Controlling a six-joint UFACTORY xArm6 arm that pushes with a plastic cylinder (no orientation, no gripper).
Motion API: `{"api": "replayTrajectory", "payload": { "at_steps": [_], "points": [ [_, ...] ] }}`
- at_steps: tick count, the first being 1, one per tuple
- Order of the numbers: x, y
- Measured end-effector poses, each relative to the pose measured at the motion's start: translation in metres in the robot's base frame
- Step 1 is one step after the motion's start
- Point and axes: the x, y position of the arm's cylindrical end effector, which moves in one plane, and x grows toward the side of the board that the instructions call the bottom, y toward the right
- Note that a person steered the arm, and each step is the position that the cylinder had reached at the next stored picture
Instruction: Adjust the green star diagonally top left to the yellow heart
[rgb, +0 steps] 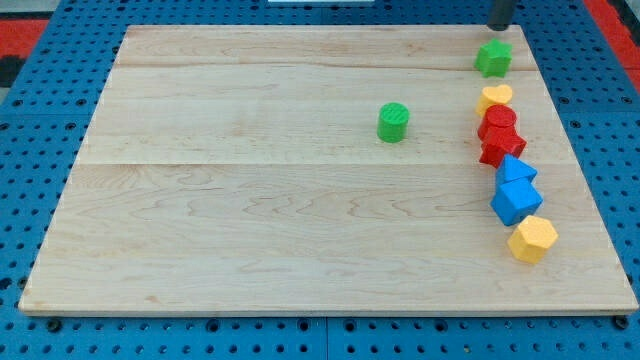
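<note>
The green star (493, 57) lies near the board's top right corner. The yellow heart (495, 97) lies just below it, a small gap apart and almost straight under it. My tip (499, 25) is at the view's top edge, just above the green star and apart from it; only the rod's lower end shows.
A green cylinder (393, 122) stands left of the heart. Below the heart run a red cylinder (500, 119), a red star (501, 143), a blue triangle (516, 170), a blue cube (516, 201) and a yellow hexagon (532, 239). The wooden board's right edge (580, 170) is close.
</note>
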Motion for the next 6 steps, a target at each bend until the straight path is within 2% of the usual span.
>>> {"api": "replayTrajectory", "payload": {
  "at_steps": [2, 5, 6],
  "points": [
    [0.048, 0.001],
    [0.057, -0.077],
    [0.057, -0.086]
  ]
}}
